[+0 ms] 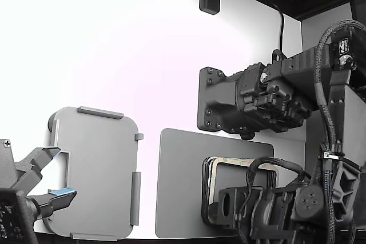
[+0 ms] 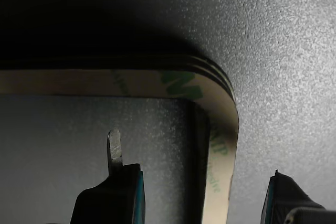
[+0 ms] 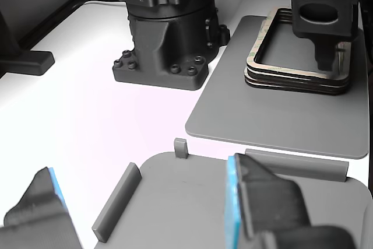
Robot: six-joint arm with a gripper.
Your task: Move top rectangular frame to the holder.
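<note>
The top rectangular frame (image 2: 223, 124) is tan with green print and lies on a stack of like frames (image 3: 291, 80) on the dark grey mat (image 3: 274, 115). My gripper (image 2: 199, 187) is open and straddles one side of the frame near a rounded corner. One finger (image 2: 114, 150) is inside the hollow centre and the other (image 2: 286, 198) is outside the frame. In the other view the gripper (image 3: 331, 56) stands low over the stack's far side. The light grey holder (image 1: 94, 164) with raised tabs lies at the exterior view's left, bare, and also shows in the other view (image 3: 192, 202).
A second arm's open gripper with blue pads (image 1: 48, 178) sits at the holder's edge; its fingers (image 3: 256, 202) frame the other view. A black bolted fixture block (image 3: 166, 33) stands beside the mat. My arm's body and cables (image 1: 309, 198) cover part of the stack in the exterior view.
</note>
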